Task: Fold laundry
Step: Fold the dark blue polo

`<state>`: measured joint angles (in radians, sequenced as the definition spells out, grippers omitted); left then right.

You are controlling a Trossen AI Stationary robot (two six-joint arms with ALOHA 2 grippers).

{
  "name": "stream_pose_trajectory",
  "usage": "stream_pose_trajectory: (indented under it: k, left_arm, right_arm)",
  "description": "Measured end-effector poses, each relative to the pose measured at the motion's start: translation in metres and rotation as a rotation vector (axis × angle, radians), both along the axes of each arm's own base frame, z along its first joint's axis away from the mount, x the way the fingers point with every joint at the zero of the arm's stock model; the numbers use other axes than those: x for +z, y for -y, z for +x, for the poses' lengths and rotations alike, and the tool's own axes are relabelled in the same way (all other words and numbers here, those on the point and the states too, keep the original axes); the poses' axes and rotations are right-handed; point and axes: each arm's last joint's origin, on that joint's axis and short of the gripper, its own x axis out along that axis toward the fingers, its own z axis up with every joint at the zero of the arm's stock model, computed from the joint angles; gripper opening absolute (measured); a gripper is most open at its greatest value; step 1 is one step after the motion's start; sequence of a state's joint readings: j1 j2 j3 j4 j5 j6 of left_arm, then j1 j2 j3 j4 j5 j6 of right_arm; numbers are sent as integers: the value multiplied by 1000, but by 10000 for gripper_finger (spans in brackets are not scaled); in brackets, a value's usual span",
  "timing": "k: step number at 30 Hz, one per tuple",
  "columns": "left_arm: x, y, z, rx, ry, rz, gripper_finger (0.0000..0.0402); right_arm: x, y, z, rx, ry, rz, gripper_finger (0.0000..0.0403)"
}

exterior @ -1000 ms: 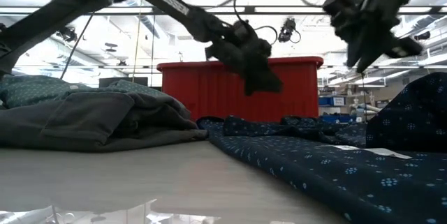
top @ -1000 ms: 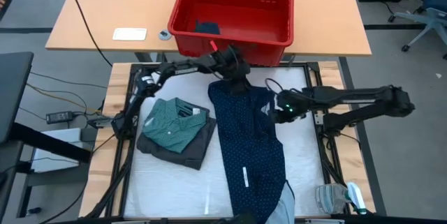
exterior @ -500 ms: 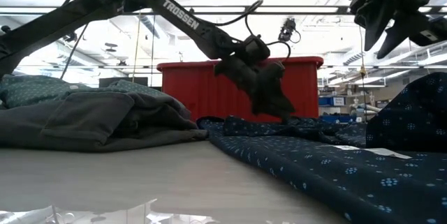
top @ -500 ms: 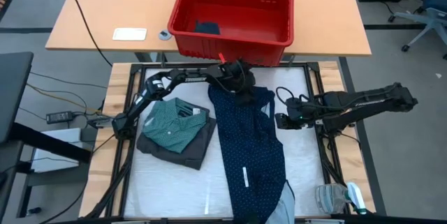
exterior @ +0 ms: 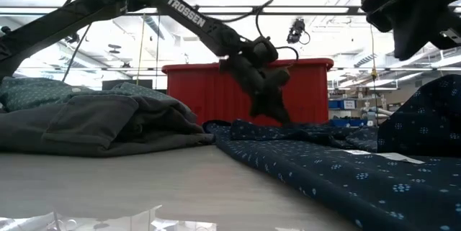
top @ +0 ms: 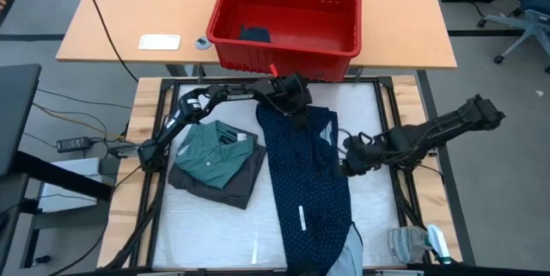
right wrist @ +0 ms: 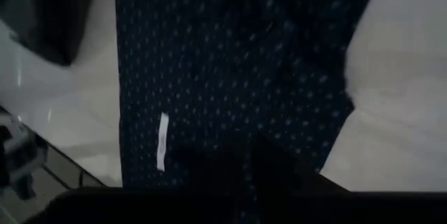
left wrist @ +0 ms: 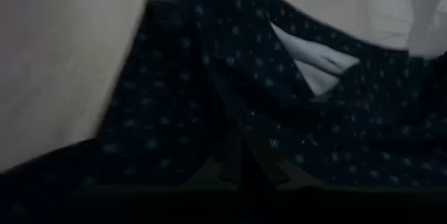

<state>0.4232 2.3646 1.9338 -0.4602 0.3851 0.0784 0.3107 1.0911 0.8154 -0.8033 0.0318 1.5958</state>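
Note:
A navy dotted garment lies lengthwise on the white table top, its far end bunched below the red basket. My left gripper is shut at that far end, slanting down onto the cloth. My right gripper hovers shut above the garment's right edge, clear of it in the low view. On the left, a folded teal shirt rests on a folded charcoal grey piece. A plain dark piece lies in the basket. My left gripper has its shut fingers on the navy garment's far end, at a raised fold beside the lighter inner patch. The fingers slant down from the table's far left. The cloth lies slack on the table. One layer or several, I cannot tell.
The red basket stands on a wooden table beyond the far edge, next to a white card. Dark frame rails run along the table's sides. A pale bundle sits at the near right corner. White surface lies bare right of the garment.
My left gripper has sunk toward the navy garment's far end, tipped lower, and shut there after standing open half a second ago. My right gripper has swung toward the table's near edge, along the garment's right edge. The garment has stayed where it was.

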Motion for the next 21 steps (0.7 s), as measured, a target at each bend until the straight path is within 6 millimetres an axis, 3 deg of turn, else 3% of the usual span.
stream_pose_trajectory:
  k: [5, 11, 17, 21]
  left_arm:
    - [45, -12, -15, 22, -73, -5, 2]
    - [78, -31, -26, 54, -51, 34, 1]
    - [81, -36, -31, 19, -40, -2, 1]
    - [78, -41, -39, -3, -89, -1, 0]
  right_arm:
    - [-4, -18, 4, 56, 34, -48, 7]
    - [-11, -32, 13, 85, 80, -80, 61]
    - [-15, -69, 31, -29, 228, 96, 143]
    - [-28, -101, 38, -95, 192, 252, 155]
